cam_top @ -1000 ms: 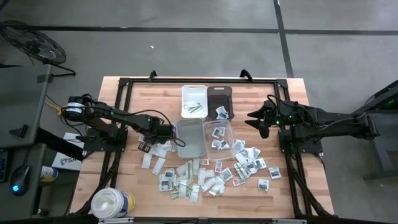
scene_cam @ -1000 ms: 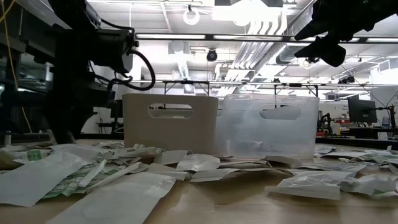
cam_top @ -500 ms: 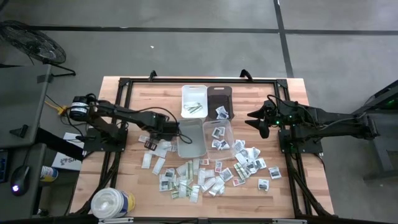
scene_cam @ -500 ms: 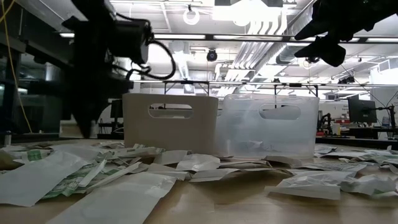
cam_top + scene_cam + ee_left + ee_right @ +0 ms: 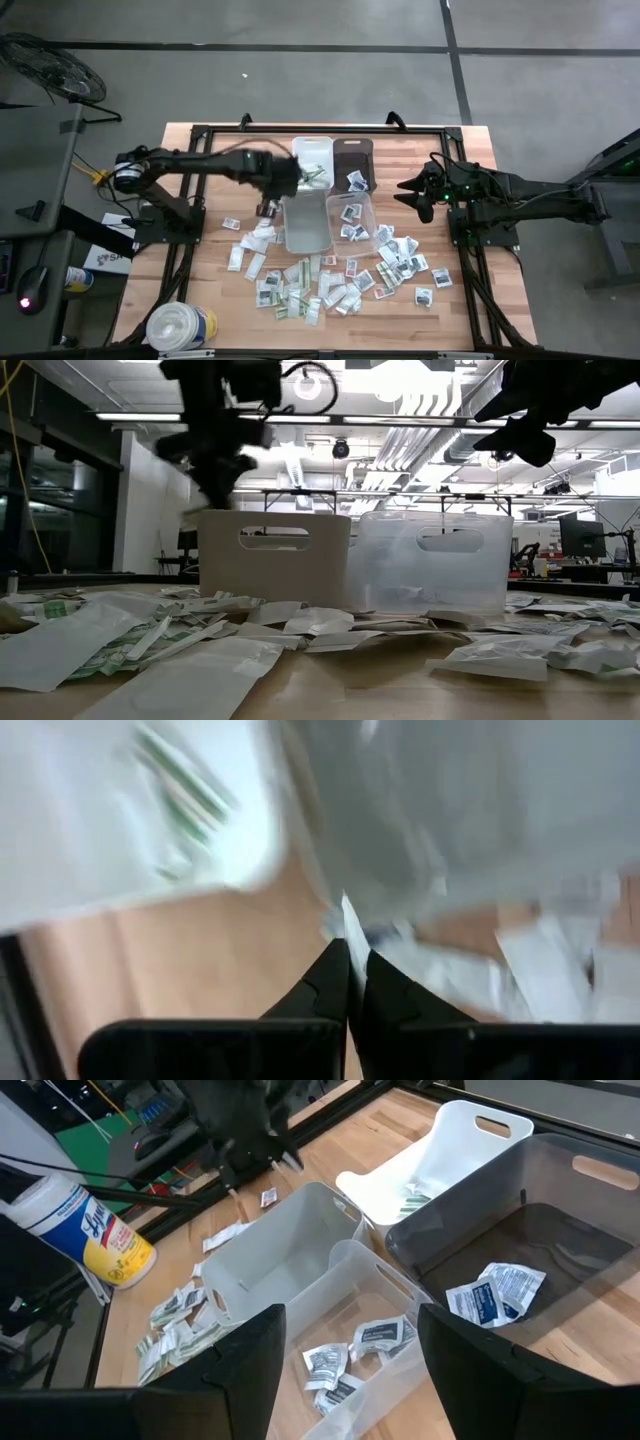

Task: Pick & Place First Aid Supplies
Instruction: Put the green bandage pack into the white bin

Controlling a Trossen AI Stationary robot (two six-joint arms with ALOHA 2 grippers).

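Four bins stand grouped in the middle of the table, and sorting is only partly done. The white bin point(image 5: 312, 160) holds a few green-printed packets, the dark bin point(image 5: 353, 163) just beside it holds one or two blue-printed ones, and the clear bin point(image 5: 350, 220) in front of the dark bin holds several dark-printed packets. The frosted bin point(image 5: 306, 220), in front of the white bin, looks empty as far as the pictures show.

Most of the work is left, judging by the table: dozens of packets point(image 5: 330, 285) lie scattered on the wood in front of the bins, with a few more beside the frosted bin toward the left arm.

The left gripper point(image 5: 268, 200) hangs above the table at the frosted bin's outer edge, close to the white bin. In the left wrist view its fingers point(image 5: 325, 988) are pressed together on a thin white packet point(image 5: 353, 935), whose edge sticks up between the tips. I judge it is carrying this packet toward a bin, though which one cannot be told.

The right gripper point(image 5: 420, 190) waits off to the far side of the dark bin, above bare wood, its fingers point(image 5: 240, 1370) spread wide and holding nothing.
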